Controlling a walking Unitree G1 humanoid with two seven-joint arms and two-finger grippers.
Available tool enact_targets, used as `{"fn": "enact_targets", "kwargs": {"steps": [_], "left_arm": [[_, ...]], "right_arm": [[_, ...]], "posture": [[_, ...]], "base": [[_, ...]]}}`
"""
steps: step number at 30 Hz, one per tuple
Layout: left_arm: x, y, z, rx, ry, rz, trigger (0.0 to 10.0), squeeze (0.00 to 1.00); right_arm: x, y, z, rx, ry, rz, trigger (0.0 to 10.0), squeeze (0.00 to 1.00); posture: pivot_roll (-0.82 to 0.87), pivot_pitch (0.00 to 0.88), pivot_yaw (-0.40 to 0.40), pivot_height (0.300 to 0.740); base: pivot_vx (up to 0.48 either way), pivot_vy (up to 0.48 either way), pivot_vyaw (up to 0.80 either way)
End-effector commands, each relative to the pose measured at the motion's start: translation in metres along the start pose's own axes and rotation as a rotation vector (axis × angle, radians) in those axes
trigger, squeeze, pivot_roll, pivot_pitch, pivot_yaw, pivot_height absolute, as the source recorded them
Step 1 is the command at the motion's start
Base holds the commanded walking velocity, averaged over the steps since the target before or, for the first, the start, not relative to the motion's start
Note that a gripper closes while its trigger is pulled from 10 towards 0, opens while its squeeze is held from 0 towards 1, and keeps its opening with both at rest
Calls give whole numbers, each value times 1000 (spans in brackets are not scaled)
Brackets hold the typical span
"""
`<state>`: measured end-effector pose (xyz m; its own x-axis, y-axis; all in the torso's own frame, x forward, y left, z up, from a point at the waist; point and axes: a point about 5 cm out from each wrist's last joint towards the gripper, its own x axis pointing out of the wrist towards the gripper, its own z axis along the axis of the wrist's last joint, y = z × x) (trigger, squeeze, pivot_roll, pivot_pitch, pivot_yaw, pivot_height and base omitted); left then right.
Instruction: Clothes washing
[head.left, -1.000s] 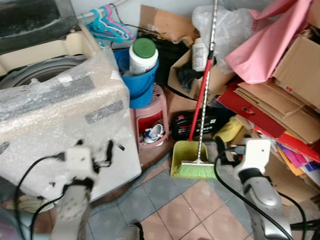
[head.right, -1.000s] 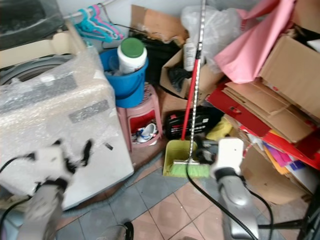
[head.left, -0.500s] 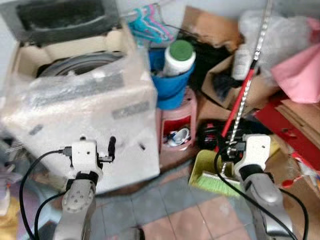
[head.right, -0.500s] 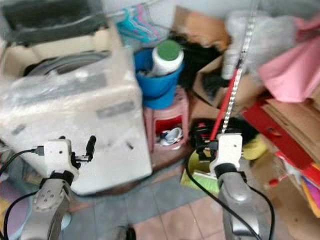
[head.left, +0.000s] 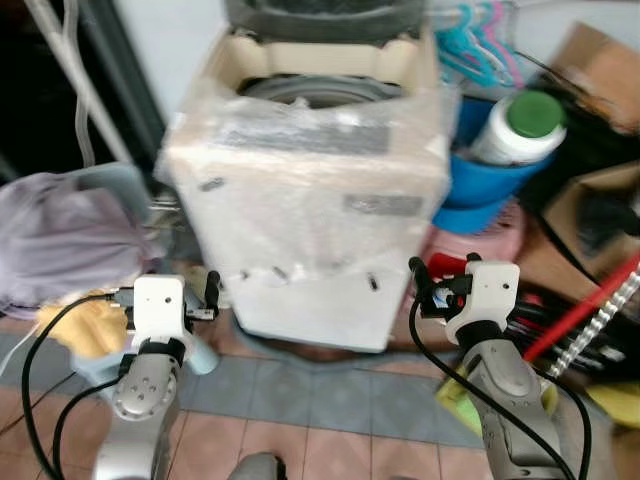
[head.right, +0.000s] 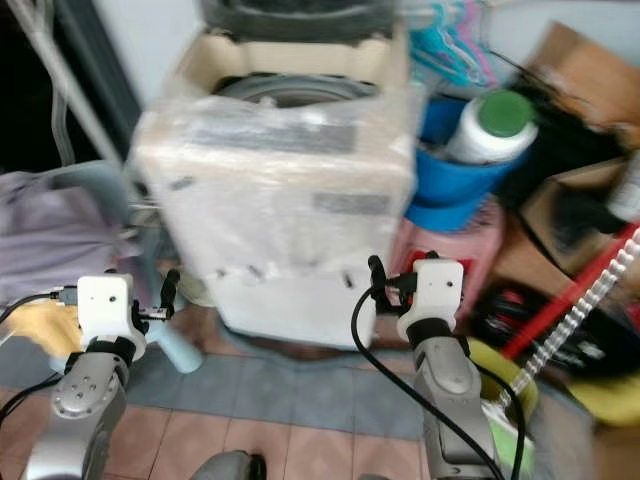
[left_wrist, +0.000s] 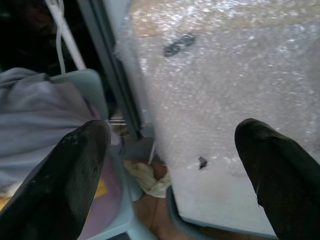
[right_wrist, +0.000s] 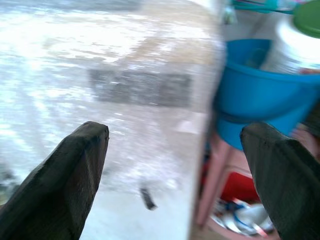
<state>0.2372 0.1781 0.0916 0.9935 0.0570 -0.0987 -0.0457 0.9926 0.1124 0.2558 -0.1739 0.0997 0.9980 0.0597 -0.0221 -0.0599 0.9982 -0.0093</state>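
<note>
At the far left a pale blue chair holds a heap of lilac-grey clothes, with a yellow cloth low at its front. The left gripper is held up in front of the chair and the near left corner of the washing machine; its fingers are spread wide apart with nothing between them.

The washing machine stands in the middle, against the wall. It is a cream top-loader with its lid raised, the grey ring of the drum showing, and its front and top edge wrapped in cloudy bubble wrap with dark patches of tape.

The right gripper is raised before the machine's right front corner, its fingers also wide apart and empty.

Just right of the machine a blue bucket sits on a pink stool and carries a white bottle with a green cap. Teal and pink hangers hang above, and a red broom handle slants at the far right.
</note>
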Motion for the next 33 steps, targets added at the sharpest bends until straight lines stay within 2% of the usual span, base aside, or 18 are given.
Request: {"fn": "enact_targets", "kwargs": {"steps": [1, 6, 10, 13, 16, 18, 19, 23, 28, 30, 33], "left_arm": [[-1, -1, 2, -2, 0, -2, 10000, 0], [1, -4, 3, -3, -1, -13, 10000, 0], [4, -6, 5, -12, -9, -9, 10000, 0], [5, -5, 4, -21, -4, 5, 10000, 0], [9, -6, 7, -8, -27, -4, 10000, 0], [12, -8, 9, -8, -42, -12, 10000, 0], [15, -9, 11, -25, -43, -11, 10000, 0], [20, -12, 14, -55, -29, 4, 10000, 0], [15, -10, 16, -61, -37, 12, 10000, 0], [13, -9, 14, -87, -22, 18, 10000, 0], [14, -7, 12, -73, -21, 36, 10000, 0]], "right_arm": [[-1, -5, -1, 6, 4, -22, 10000, 0], [3, -5, -1, 5, 10, -22, 10000, 0], [6, -7, -3, -66, 36, -51, 10000, 0], [8, -2, -1, -26, 25, -34, 10000, 0], [10, 1, 3, -58, -1, -32, 10000, 0], [11, 2, 3, -42, 4, -28, 10000, 0], [12, 3, 2, -13, 15, -22, 10000, 0], [16, 6, 3, -7, 5, -25, 10000, 0], [15, 7, 3, -22, -8, -12, 10000, 0], [15, 10, 4, -31, -10, 8, 10000, 0], [16, 12, 4, -25, -9, 16, 10000, 0]], "posture": [[-45, 74, 39, 740], [-48, 69, 30, 740], [-55, 65, 26, 740], [-56, 61, 32, 740], [-55, 70, 34, 740], [-56, 75, 36, 740], [-55, 59, 36, 740], [-54, 62, 36, 740], [-48, 75, 38, 740], [-43, 67, 35, 740], [-44, 71, 33, 740]], "base": [[0, 480, 488], [0, 480, 98], [0, 480, 0], [0, 480, 0], [0, 480, 0], [0, 480, 0], [0, 480, 0], [0, 461, 0], [0, 0, 0], [0, 0, 794], [0, 0, 794]]}}
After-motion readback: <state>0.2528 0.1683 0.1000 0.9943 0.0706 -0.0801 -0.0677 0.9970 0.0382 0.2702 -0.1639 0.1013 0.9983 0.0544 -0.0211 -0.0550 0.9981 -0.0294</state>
